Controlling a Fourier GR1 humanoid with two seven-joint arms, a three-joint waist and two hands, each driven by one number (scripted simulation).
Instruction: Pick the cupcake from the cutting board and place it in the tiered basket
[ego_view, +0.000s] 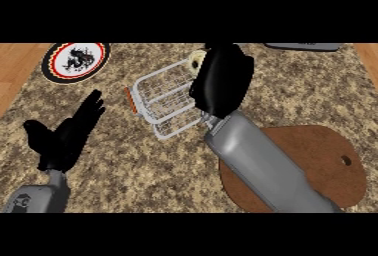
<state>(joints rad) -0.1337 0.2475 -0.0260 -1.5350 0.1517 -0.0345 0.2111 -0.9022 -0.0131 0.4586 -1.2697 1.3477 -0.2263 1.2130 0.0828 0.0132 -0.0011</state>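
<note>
The right hand (221, 80) is covering most of whatever it's holding, only a pale round bit (197, 58) is peeking out just past its fingers, so can't really say it's the cupcake. The back of that hand is also blocking the far right side of the wire basket (164, 95), and whether the fingers are curling or straight is impossible to tell from here. The grey forearm (258, 160) is hiding the left part of the brown cutting board (332, 165). Up top, a dark grey thing (303, 46) is getting cut off by the edge, well off to the right of the fingers, no clue what it is.
</note>
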